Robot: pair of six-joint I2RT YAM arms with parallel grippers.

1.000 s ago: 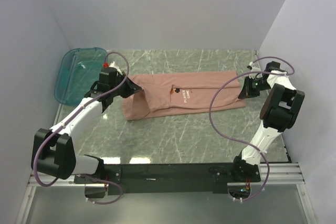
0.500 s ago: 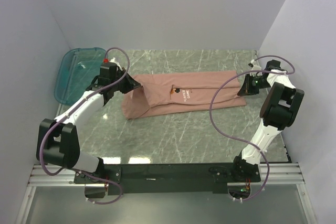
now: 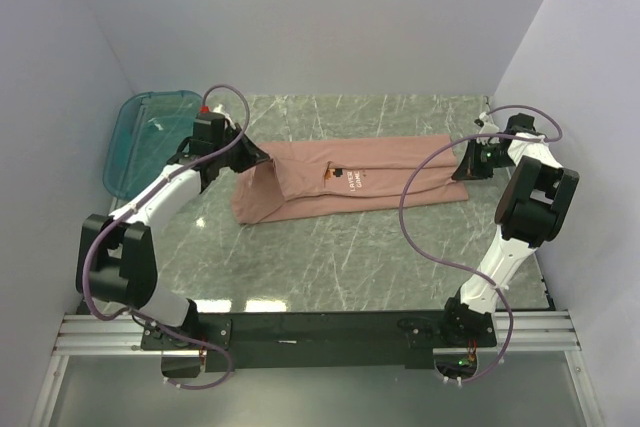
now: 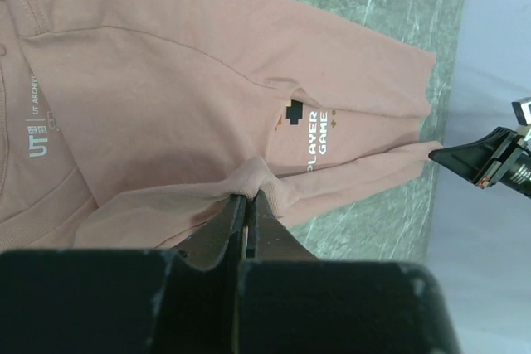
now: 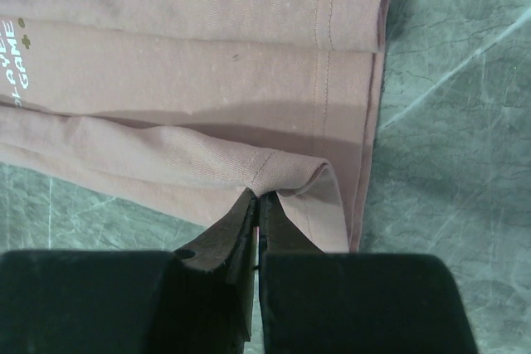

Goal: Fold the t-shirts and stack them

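The salmon-pink t-shirt (image 3: 350, 182) lies lengthwise across the middle of the marble table, partly folded along its length, its white lettering and small print facing up. My left gripper (image 3: 262, 159) is shut on a pinch of the shirt's cloth at its left end, seen in the left wrist view (image 4: 247, 198). My right gripper (image 3: 465, 165) is shut on the hem fold at the shirt's right end, seen in the right wrist view (image 5: 259, 196). The left pinched edge is lifted well up, the right one slightly. The shirt also fills the left wrist view (image 4: 207, 97) and the right wrist view (image 5: 182, 80).
A teal translucent plastic bin (image 3: 150, 137) stands tilted at the back left against the wall. White walls close in the table at the back and both sides. Purple cables loop over both arms. The black rail (image 3: 320, 327) runs along the near edge.
My left gripper has moved slightly toward the back with the shirt's left edge. My right gripper has shifted slightly back with the hem.
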